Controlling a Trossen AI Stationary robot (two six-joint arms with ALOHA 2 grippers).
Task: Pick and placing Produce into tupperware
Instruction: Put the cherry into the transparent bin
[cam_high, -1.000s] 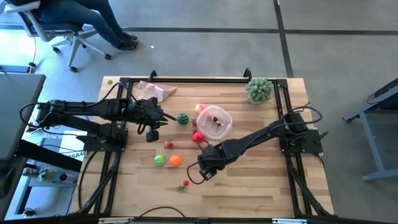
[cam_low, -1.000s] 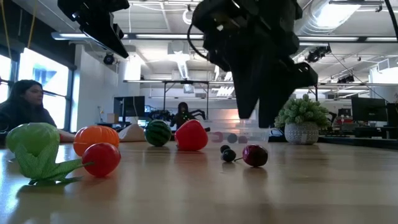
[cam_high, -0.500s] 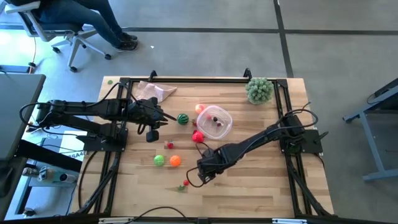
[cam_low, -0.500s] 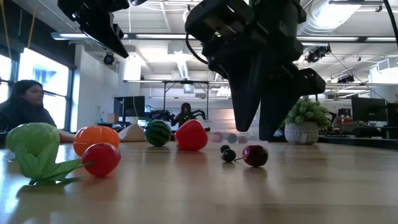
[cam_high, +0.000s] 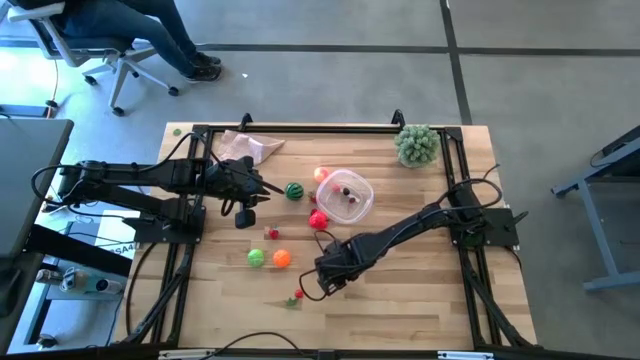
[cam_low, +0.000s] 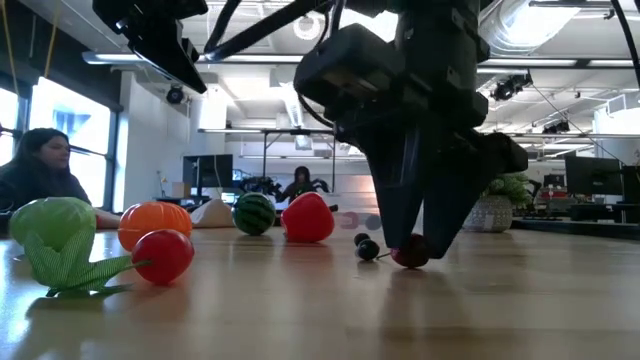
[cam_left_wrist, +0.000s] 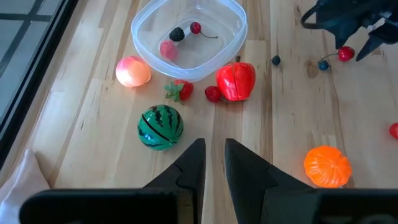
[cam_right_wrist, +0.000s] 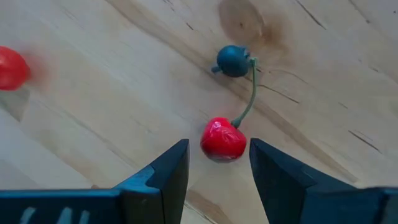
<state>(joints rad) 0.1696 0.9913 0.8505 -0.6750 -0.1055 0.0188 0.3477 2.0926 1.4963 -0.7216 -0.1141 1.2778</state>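
Your right gripper (cam_right_wrist: 214, 163) has dropped lower, jaws wide astride the glossy round cherry (cam_right_wrist: 222, 139) on the grainy wood counter (cam_high: 400, 300), well clear of the translucent tub (cam_high: 346, 195). Left gripper (cam_left_wrist: 212, 163) waits nearly shut.

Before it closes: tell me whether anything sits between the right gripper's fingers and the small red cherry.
Nothing visible does. The right gripper stands open, fingers either side of the small red cherry on the wooden table; its stem runs away to a dark blue berry.

Overhead, table-level and two wrist views; shared red cherry (cam_right_wrist: 223, 139).
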